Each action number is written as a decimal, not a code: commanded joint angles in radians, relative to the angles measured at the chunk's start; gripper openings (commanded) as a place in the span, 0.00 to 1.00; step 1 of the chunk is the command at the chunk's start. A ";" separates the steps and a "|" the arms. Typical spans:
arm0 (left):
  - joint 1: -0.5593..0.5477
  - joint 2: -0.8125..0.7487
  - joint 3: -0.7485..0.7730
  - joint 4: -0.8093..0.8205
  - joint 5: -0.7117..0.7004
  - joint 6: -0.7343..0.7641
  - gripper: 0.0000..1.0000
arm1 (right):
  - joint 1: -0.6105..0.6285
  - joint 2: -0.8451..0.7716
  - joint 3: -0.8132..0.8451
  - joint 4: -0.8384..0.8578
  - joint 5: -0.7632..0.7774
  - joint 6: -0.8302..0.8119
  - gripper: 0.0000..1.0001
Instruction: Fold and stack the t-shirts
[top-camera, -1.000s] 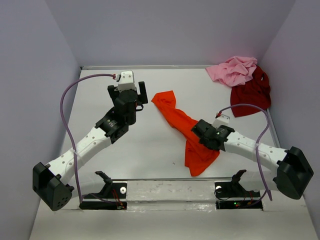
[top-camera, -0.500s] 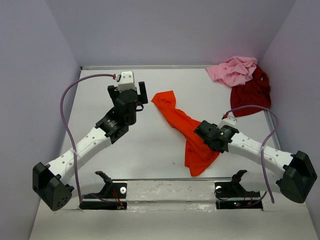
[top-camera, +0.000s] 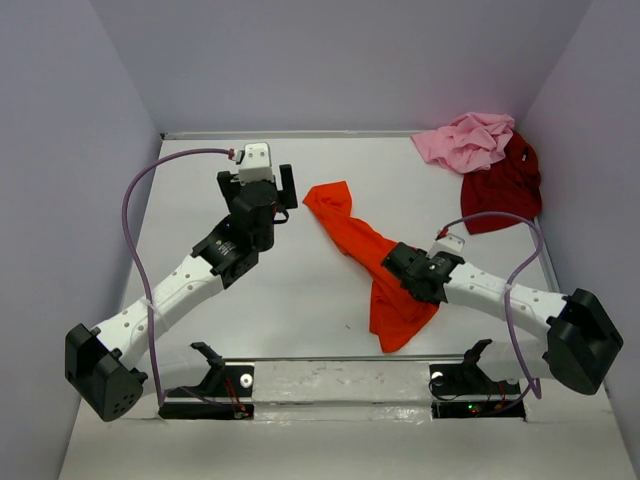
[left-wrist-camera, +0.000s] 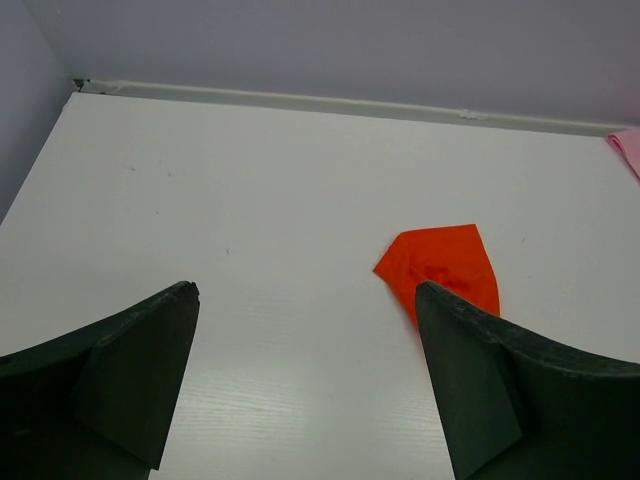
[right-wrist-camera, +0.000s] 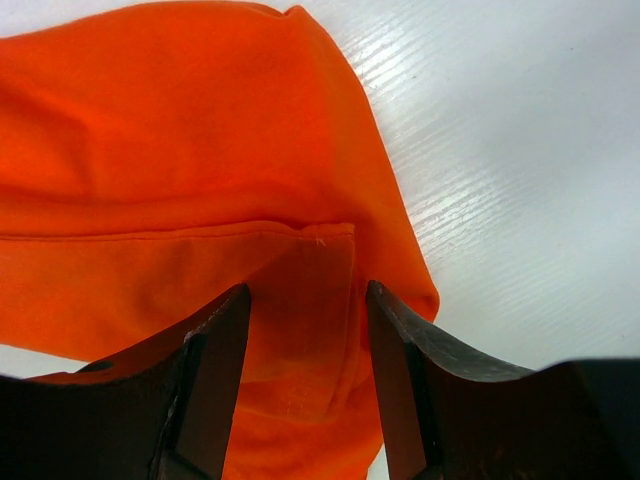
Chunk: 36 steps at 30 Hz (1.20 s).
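We are holding our left pincer wide apart over the counter; our right pincer is straddling the orange t-shirt, fingers apart.

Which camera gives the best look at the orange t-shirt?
Top external: it shows nearly the whole orange t-shirt strung diagonally across the table. Left wrist catches only its far end; right wrist, just a close-up of one hem.

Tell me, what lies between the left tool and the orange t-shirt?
Only bare white table. The left wrist view shows it plainly: the open left tool faces the orange t-shirt with nothing between them.
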 joint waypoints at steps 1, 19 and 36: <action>-0.010 -0.025 0.027 0.043 -0.033 0.016 0.99 | 0.007 0.013 -0.027 0.053 0.011 0.046 0.56; -0.020 -0.016 0.024 0.046 -0.033 0.018 0.99 | 0.007 0.013 -0.083 0.129 0.017 0.018 0.49; -0.023 -0.004 0.025 0.045 -0.035 0.019 0.99 | 0.007 0.114 -0.021 0.225 0.011 -0.120 0.32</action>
